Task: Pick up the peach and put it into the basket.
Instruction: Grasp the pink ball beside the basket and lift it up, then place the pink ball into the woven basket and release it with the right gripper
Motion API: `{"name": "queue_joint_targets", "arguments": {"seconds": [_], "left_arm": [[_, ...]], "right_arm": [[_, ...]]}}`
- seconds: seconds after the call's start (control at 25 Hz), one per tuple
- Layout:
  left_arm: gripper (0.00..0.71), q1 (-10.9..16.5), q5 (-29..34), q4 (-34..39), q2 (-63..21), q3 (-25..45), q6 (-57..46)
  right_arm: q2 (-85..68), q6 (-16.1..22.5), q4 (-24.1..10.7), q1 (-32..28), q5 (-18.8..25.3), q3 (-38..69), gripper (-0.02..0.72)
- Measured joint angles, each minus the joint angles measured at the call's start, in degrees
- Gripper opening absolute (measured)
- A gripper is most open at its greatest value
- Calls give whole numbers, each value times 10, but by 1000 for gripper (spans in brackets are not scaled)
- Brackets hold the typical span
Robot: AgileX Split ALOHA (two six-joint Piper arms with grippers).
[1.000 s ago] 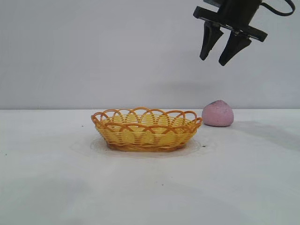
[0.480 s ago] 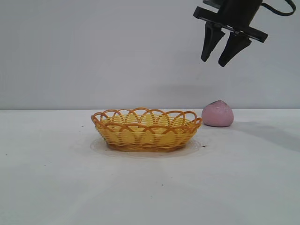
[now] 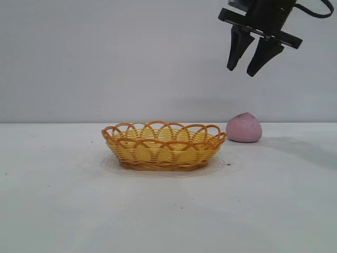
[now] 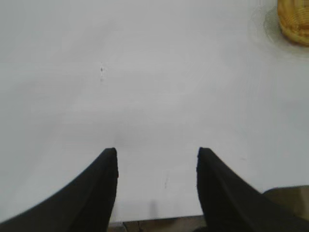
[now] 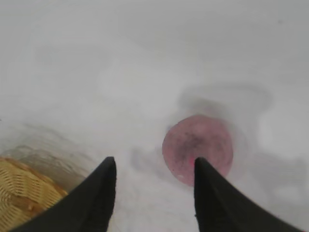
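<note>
On a white table (image 3: 168, 211), seen from the exterior view, the basket (image 3: 164, 146) sits near the middle, empty as far as can be seen. Just beside its right end, apart from it, the peach (image 3: 244, 128) rests on the table. High above the peach, the right gripper (image 3: 248, 66) hangs in the air, its two dark fingers pointing down, spread apart and holding nothing.

From the left wrist view, the left gripper (image 4: 157, 154) hovers over bare table with its fingers wide apart and empty; a corner of the basket (image 4: 294, 19) shows far off. This arm looks parked.

From the right wrist view, the right gripper (image 5: 153, 164) looks down on the peach (image 5: 198, 150), which lies partly behind one finger, not centred in the gap. Part of the basket (image 5: 26, 198) shows beyond the other finger.

The step in hand appears to be the approach. Next, the gripper likely needs to centre over the peach, then descend and close on it.
</note>
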Motion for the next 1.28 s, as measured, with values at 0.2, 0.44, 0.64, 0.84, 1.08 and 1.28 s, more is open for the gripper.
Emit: {"name": "queue_joint_targets", "arguments": {"seconds": [0.2, 0.44, 0.64, 0.84, 1.08, 1.28], "left_arm": [[323, 0, 1, -14, -14, 1, 5], [323, 0, 1, -14, -14, 3, 5], [323, 9, 1, -14, -14, 3, 5], [323, 37, 1, -14, -15, 3, 5], [323, 39, 1, -14, -15, 3, 5], [323, 39, 1, -14, -15, 3, 5]], "right_arm": [[36, 20, -32, 1, -2, 0, 344], [80, 27, -39, 1, -39, 0, 344], [109, 28, -33, 1, -73, -1, 111], [66, 13, -39, 21, -62, 0, 0], [-35, -24, -30, 109, 27, -2, 0], [-20, -30, -26, 172, 91, -1, 0]]}}
